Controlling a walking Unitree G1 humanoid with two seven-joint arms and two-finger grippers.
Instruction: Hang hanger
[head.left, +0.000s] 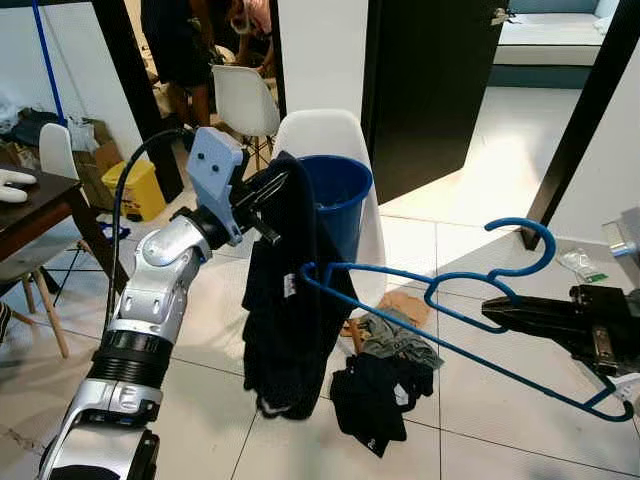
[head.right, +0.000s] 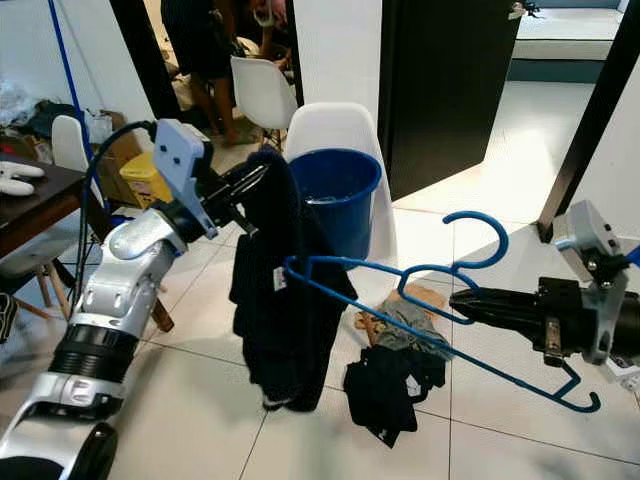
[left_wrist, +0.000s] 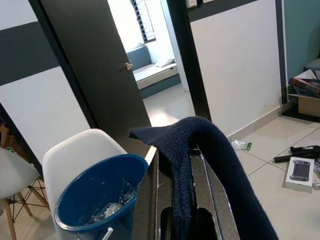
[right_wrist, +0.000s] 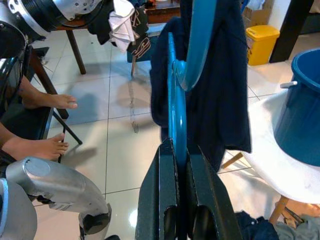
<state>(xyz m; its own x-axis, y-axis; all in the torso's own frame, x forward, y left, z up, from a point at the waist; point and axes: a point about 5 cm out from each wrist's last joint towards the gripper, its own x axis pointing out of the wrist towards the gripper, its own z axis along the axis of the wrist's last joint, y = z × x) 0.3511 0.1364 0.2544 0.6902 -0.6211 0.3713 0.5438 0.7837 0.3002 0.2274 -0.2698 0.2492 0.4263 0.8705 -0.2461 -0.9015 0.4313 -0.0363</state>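
Stage: midway, nothing hung | left gripper (head.left: 272, 190) jaws clamped on dark sweater (head.left: 290, 300), 10 o'clock | right gripper (head.left: 497, 313) jaws clamped on blue hanger (head.left: 440, 290), 3 o'clock, its tip touching the sweater.

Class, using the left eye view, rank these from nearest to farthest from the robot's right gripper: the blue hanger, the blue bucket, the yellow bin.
1. The blue hanger, clamped in the right gripper itself.
2. The blue bucket, on the white chair mid-scene, to the gripper's left.
3. The yellow bin, on the floor far left, beyond the left gripper.
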